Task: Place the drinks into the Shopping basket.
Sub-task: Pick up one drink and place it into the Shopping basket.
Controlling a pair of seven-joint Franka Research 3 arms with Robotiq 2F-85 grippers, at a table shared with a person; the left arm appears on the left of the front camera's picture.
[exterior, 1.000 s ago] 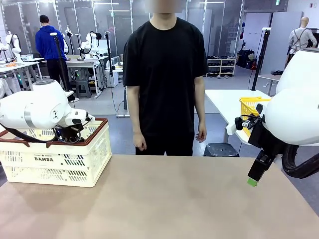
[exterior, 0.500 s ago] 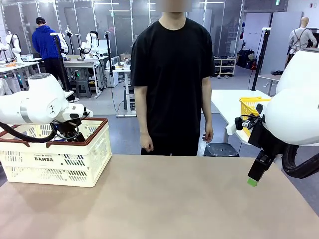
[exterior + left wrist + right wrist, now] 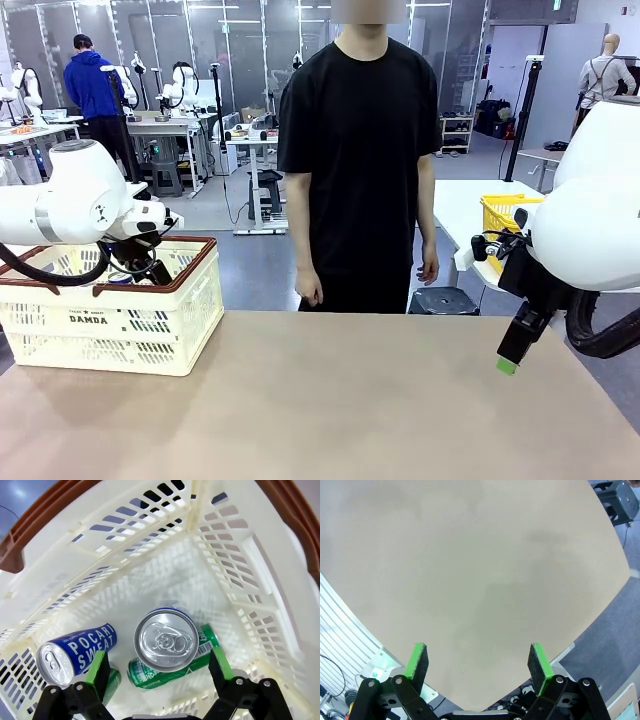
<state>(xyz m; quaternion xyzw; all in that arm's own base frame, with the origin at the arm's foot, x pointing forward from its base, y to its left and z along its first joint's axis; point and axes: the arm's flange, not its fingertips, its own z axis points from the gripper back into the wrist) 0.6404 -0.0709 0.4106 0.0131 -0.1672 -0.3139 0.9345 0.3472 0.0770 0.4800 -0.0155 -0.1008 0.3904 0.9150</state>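
At the table's left edge stood the Shopping basket [image 3: 120,325], cream with a reddish-brown rim. The left arm had lifted a little since a second before, and its wrist now sat higher above the basket's rim. Its left gripper [image 3: 157,667] hung over the basket's inside with its fingers spread wide apart, holding nothing. Below it lay the drinks: a blue Pocari Sweat can [image 3: 75,655] on its side near the basket's wall, an upright blue can [image 3: 166,639] seen from its silver top between the green pads, and a green can [image 3: 170,667] lying on its side just under and touching that upright one. The person [image 3: 362,160] at the table's far edge had stepped toward the right compared with the earlier frames, arms hanging down. Near the table's right edge the right gripper [image 3: 477,662] hovered above bare tabletop exactly where it had been, its fingers wide apart and empty
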